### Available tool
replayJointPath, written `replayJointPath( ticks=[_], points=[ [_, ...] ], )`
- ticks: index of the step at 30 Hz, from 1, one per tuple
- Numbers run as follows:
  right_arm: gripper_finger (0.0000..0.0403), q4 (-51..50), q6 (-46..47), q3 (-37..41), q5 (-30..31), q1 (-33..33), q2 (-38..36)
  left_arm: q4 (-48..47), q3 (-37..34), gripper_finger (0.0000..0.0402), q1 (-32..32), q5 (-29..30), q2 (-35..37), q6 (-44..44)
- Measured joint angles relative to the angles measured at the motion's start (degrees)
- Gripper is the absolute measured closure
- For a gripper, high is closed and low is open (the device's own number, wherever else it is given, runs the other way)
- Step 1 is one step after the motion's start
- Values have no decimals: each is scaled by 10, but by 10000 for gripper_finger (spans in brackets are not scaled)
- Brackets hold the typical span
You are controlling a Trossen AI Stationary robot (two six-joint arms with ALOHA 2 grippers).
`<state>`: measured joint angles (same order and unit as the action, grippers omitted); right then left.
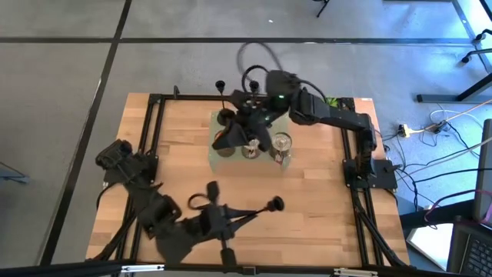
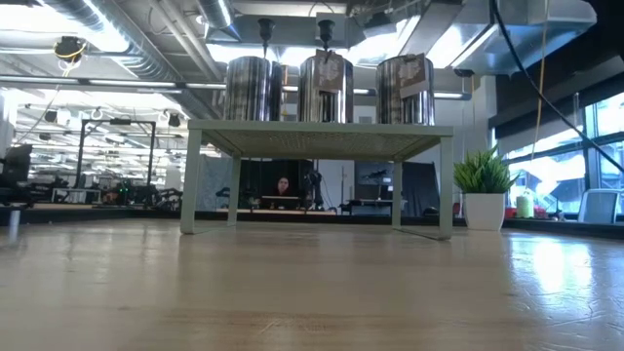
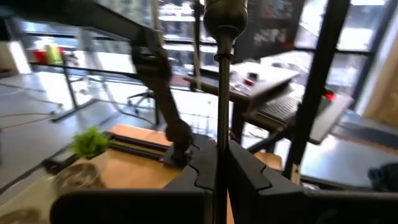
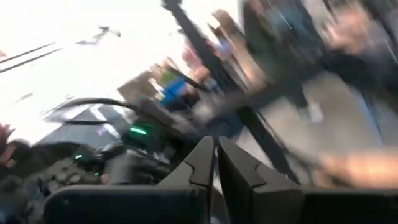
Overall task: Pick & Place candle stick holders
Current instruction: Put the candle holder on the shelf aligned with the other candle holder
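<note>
Left end effector [image 3: 217,155] pinched narrow on the thin black stem of a black metal candle stick holder [image 3: 219,93], with its small rounded cup top at the stem's far end. Seen from above near the 6 o'clock edge of the pale, plank-grained wooden tabletop [image 1: 307,200], which is framed by black rails.

Right end effector [image 4: 214,149] reaching in from 3 o'clock, over the pale green flat-topped stand [image 2: 322,129] just toward 12 o'clock from centre. Fingers pressed nearly together. Too smeared to tell whether anything sits between them.

Low view only:
- Stand on four slim legs.
- Three ribbed, shiny silver tin cans [image 2: 326,88] in a row on top.
- Two more black candle stick holders [image 2: 325,27] with cup tops poking above the cans, bases hidden behind them.
- Green spiky plant in a white pot [image 2: 485,190] beyond, toward 3 o'clock.
- Neither end effector visible.

High view only:
- Both arms and the rail frame.
- Can tops seen as round rims.
</note>
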<state>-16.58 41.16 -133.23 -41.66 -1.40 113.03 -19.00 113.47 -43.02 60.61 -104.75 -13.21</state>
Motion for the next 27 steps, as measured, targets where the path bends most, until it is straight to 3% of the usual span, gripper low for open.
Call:
replayJointPath(
  ticks=[7, 12, 15, 22, 27],
  points=[
    [377, 268, -27, 0, 3, 2, -1, -1, 0, 391, -59, 139, 0, -58],
    [377, 448, 11, 0, 8, 14, -1, 0, 0, 391, -107, 289, 0, -73],
    [377, 524, 47, -1, 7, 31, -2, -1, 0, 391, -120, 293, 1, -72],
    [379, 481, -9, 0, 8, 93, -18, 8, 1, 391, -101, 295, 7, -60],
    [380, 305, -123, -1, 39, 143, -46, 13, 1, 391, -77, 295, 15, -34]
  ],
)
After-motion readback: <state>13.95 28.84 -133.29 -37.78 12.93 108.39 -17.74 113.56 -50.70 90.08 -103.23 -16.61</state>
